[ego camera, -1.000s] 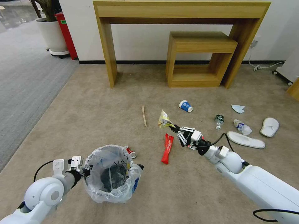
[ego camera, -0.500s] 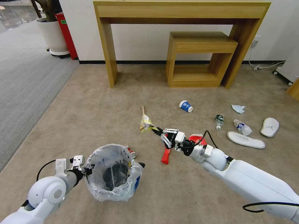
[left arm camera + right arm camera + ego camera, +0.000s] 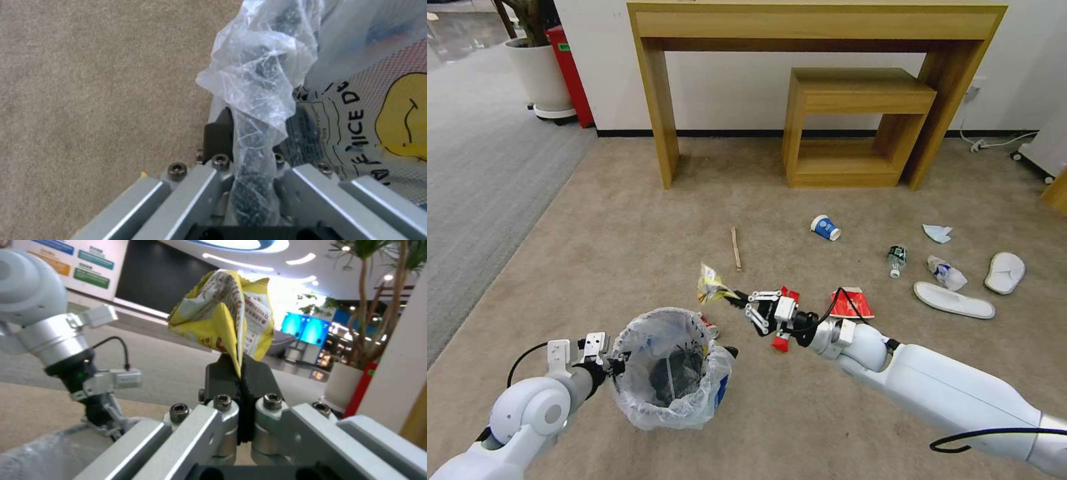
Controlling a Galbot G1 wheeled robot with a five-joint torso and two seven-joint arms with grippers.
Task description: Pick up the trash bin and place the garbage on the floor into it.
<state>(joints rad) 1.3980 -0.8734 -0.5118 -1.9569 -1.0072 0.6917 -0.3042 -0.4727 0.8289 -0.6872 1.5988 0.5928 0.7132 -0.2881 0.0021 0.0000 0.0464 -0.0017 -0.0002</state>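
So the left claw (image 3: 616,365) is clamped on the rim of the trash bin (image 3: 668,368), pinching the crinkly plastic liner (image 3: 258,86) between its fingers, and you can see that up close in the left wrist view. The bin sits down at about 7 o'clock in the head view, on or just above the beige floor (image 3: 627,227), can't really tell which.

The right claw (image 3: 735,298) has its fingers shut tight on a crumpled yellow wrapper (image 3: 710,283), which sticks out from the fingertips and hangs in the air just past the bin's far rim, at roughly 1 o'clock from the bin. The right wrist view shows the wrapper (image 3: 225,313) squeezed between the dark pads (image 3: 222,373).

Rest of the garbage on the carpet: a long red wrapper (image 3: 786,319) partly under the right arm, another red wrapper (image 3: 851,304) beside it, a crushed can (image 3: 710,328) touching the bin's far side, a wooden stick (image 3: 735,248) at 12 o'clock from the claw, a blue-white paper cup (image 3: 825,227), a small bottle (image 3: 896,259), a light-blue mask (image 3: 937,233) and two white slippers (image 3: 954,299) off around 3 o'clock
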